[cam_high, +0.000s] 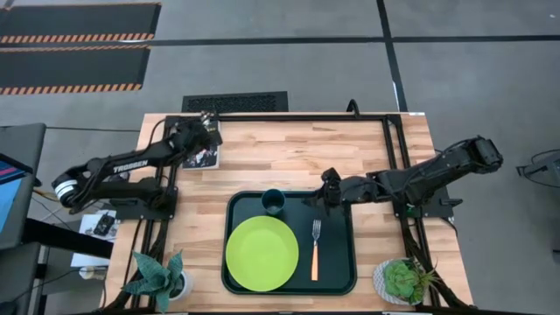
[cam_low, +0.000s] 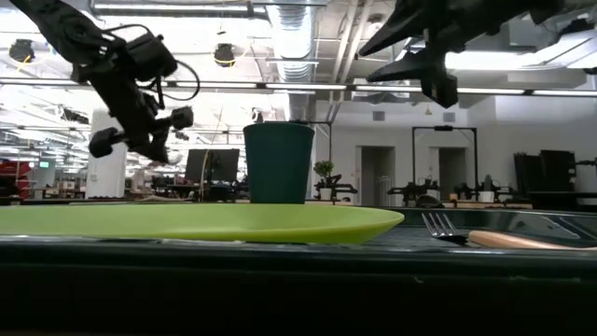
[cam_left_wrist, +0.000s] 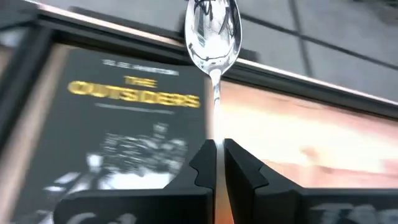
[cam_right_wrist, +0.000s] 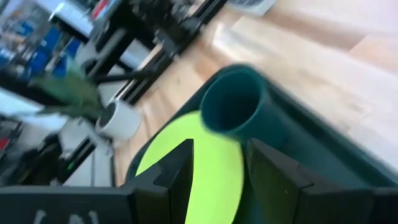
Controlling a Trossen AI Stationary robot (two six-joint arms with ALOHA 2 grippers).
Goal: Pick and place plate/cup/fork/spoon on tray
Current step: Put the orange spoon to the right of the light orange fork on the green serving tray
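Note:
The dark green tray (cam_high: pixel 337 262) lies at the table's near middle. On it are the lime-green plate (cam_high: pixel 261 254), the teal cup (cam_high: pixel 273 201) upright at its far edge, and the fork (cam_high: pixel 315 249) to the right of the plate. My left gripper (cam_high: pixel 207 122) is at the table's far left, above a book (cam_high: pixel 203 156), shut on the spoon (cam_left_wrist: pixel 213 37). My right gripper (cam_high: pixel 320 198) hangs open and empty over the tray's far edge, right of the cup (cam_right_wrist: pixel 239 109). My left gripper pinches the spoon between its two fingers (cam_left_wrist: pixel 239 165) at the top of its handle, just behind the metal neck (cam_left_wrist: pixel 214 99). The fingers lie along the spoon. The silver bowl (cam_left_wrist: pixel 213 28) sticks out past the fingertips, hollow side up, lifted clear above the book.
A black-covered book lies at the table's far left under my left gripper. Potted plants stand at the near left corner (cam_high: pixel 157 276) and the near right corner (cam_high: pixel 402 280). A black frame rail (cam_high: pixel 297 116) runs along the table's far edge.

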